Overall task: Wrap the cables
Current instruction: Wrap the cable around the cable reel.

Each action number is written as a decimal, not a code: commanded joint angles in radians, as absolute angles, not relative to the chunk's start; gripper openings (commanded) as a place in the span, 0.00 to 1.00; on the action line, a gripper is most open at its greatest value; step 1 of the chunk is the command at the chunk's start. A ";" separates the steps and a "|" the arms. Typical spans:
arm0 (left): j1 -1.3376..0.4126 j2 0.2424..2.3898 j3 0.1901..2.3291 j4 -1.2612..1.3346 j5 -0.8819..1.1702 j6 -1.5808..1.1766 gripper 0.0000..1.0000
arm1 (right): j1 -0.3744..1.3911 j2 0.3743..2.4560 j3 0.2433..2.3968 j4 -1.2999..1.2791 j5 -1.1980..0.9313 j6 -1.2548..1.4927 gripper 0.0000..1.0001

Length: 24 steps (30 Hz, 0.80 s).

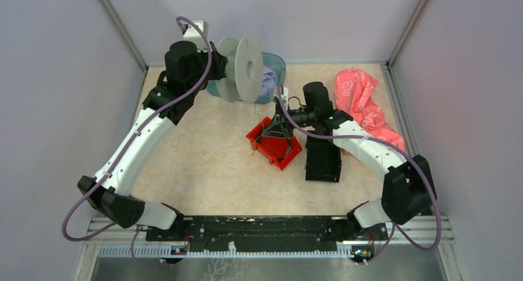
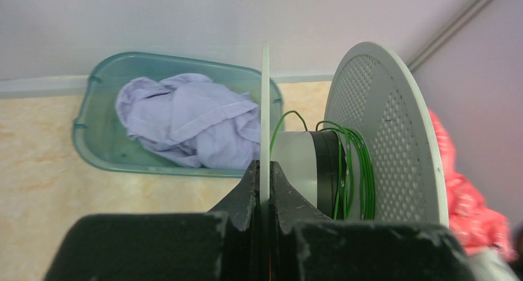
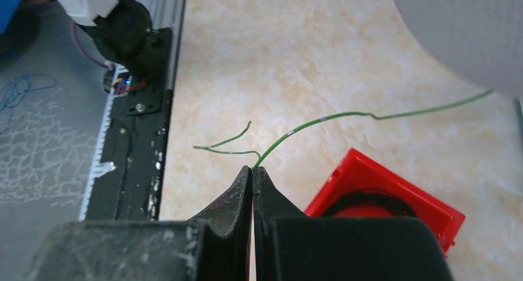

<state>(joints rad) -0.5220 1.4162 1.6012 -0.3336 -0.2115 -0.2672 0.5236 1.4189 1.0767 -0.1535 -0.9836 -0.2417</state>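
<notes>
My left gripper [image 1: 217, 60] is shut on the thin near flange [image 2: 265, 108] of a white spool [image 1: 247, 68] and holds it up at the back. Several turns of thin green wire [image 2: 354, 170] sit on its hub beside the perforated far flange [image 2: 382, 127]. My right gripper [image 1: 279, 132] hovers over a red bin [image 1: 274, 143]. In the right wrist view it [image 3: 253, 170] is shut on the green wire [image 3: 333, 116], which runs off right towards the spool, with a short forked end at the left. No yellow or orange wires show.
A teal basin [image 2: 98, 139] holding a lilac cloth [image 2: 191, 121] stands behind the spool. A pink cloth [image 1: 364, 102] lies at the back right. A black tray [image 1: 322, 161] sits right of the red bin [image 3: 382, 188], which holds a black coil. The black rail [image 1: 265, 225] runs along the front.
</notes>
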 commanded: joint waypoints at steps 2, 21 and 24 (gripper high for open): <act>-0.573 1.422 1.539 -0.152 -0.368 -0.137 0.00 | 0.570 1.359 1.256 -0.289 -1.071 -0.249 0.00; -0.672 1.379 1.341 0.022 -0.432 0.080 0.00 | 0.521 1.388 1.638 -0.435 -0.852 -0.128 0.00; -0.673 1.353 1.315 0.023 -0.388 0.100 0.00 | 0.499 1.399 1.664 -0.440 -0.783 -0.119 0.00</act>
